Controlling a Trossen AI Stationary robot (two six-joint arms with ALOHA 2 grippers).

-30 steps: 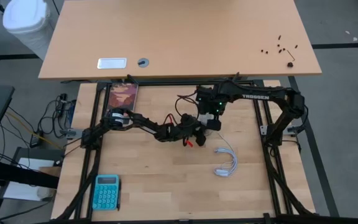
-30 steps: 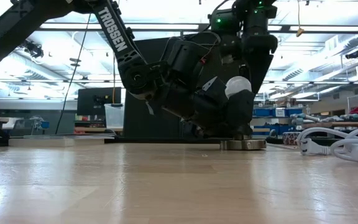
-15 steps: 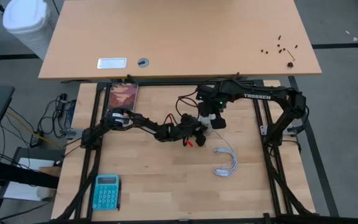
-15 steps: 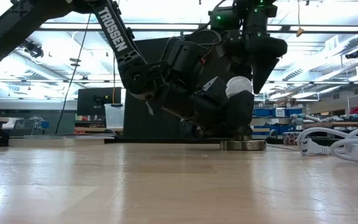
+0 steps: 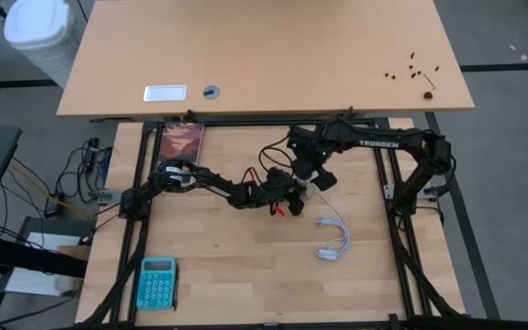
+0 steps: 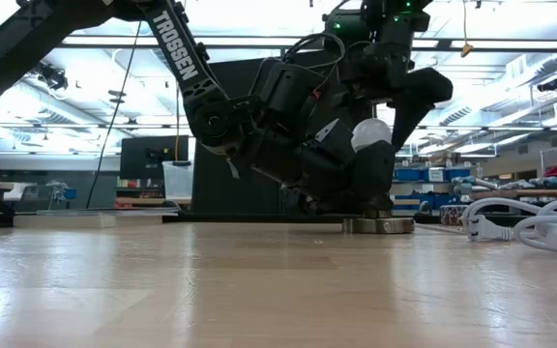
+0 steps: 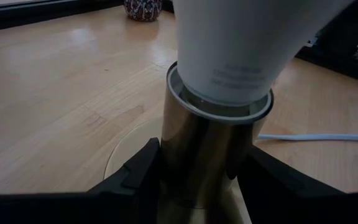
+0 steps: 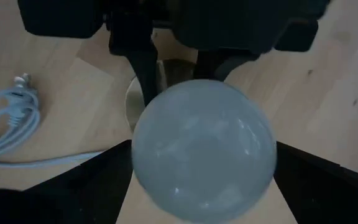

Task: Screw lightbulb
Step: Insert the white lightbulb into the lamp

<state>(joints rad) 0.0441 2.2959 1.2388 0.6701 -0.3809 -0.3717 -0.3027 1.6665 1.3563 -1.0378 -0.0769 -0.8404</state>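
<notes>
So the left gripper has its 2 fingers pinching the brass socket near the table's middle, probably to stop it spinning. The lightbulb sits upright in it. The right gripper hovers right above, fingers holding the dome on both sides, looks like another twist.

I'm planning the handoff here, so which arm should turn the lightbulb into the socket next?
Probably the right. The right gripper sits directly above the lightbulb, fingers either side of the dome. The left gripper is clamped on the brass socket, steadying it.
</notes>
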